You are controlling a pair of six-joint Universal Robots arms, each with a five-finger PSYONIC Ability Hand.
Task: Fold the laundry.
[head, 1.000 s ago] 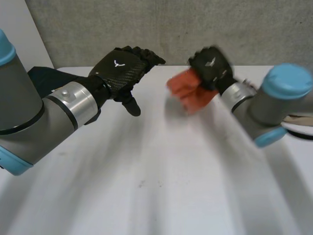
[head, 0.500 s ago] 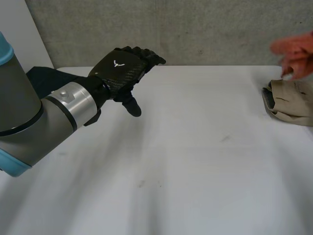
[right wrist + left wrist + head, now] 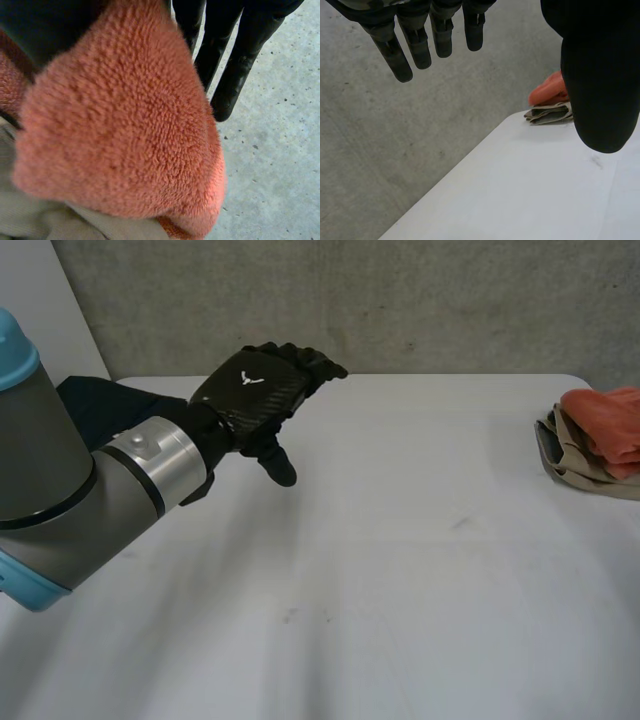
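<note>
An orange fleece cloth (image 3: 605, 422) lies on a folded beige garment (image 3: 580, 465) at the table's far right edge. In the right wrist view the orange cloth (image 3: 120, 125) bulges just under my right hand (image 3: 235, 55), whose fingers reach straight past it without curling round it; the beige garment (image 3: 30, 220) lies beneath. My left hand (image 3: 255, 390) hovers open above the table's back left, holding nothing. In the left wrist view its fingers (image 3: 415, 45) hang straight, and the orange cloth (image 3: 547, 92) on the beige garment (image 3: 550, 114) sits far beyond the thumb.
A dark cloth (image 3: 100, 405) lies at the table's back left, behind my left forearm. The white table (image 3: 400, 540) stretches between the two piles. A grey concrete wall (image 3: 400, 300) stands behind the table's far edge.
My right hand has carried the orange cloth from the table's back middle to the right and onto the beige garment, and its fingers have loosened. My left hand has barely moved.
</note>
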